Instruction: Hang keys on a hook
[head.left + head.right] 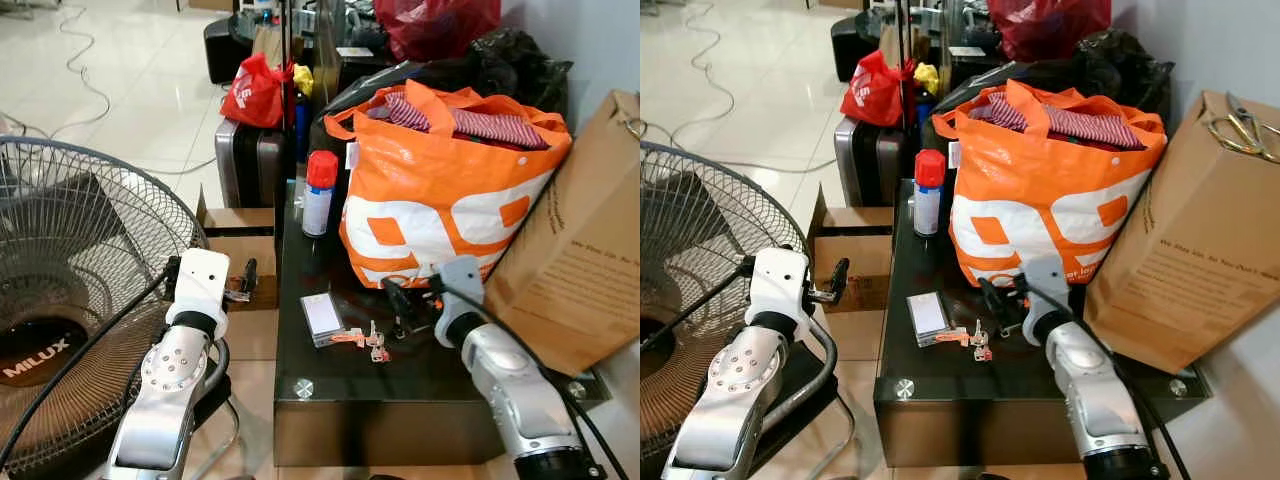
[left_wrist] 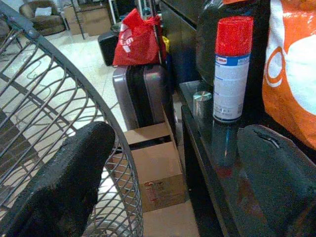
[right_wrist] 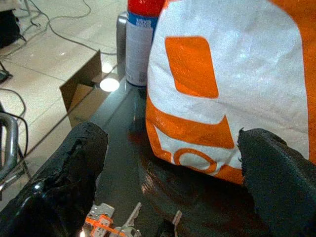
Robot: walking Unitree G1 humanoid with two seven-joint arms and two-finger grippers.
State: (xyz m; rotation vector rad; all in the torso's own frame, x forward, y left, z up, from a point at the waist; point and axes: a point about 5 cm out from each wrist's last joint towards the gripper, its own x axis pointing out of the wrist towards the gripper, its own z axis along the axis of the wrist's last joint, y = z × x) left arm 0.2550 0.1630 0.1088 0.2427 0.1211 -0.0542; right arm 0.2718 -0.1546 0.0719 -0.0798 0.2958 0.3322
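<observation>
At the lower centre of the left eye view, on the dark glass table (image 1: pixel 330 385), lie the keys (image 1: pixel 368 342), joined to an orange tag and resting just beside a small white card holder (image 1: pixel 321 315). My right gripper (image 1: pixel 410 305) hovers just to the right of them, above the table top, its two black fingers (image 3: pixel 59 177) spread wide with nothing between them; in the right wrist view the keys (image 3: pixel 116 224) sit at the bottom edge, between the finger tips and below them. Behind stand an orange shopping bag (image 1: pixel 440 190), a spray can with a red cap (image 1: pixel 318 193) and a brown paper bag (image 1: pixel 580 270). My left gripper (image 1: pixel 241 283) is held at the left of the table edge, beside a standing fan (image 1: pixel 70 300), fingers apart and empty.

Handling, as a judgement: the keys are light, hard and loose-jointed, lying flat on smooth glass, so they may slide or splay under a pinch. The best hold is probably the ring or tag end, leaving the loop free for a hook. No hook can be made out here.
</observation>
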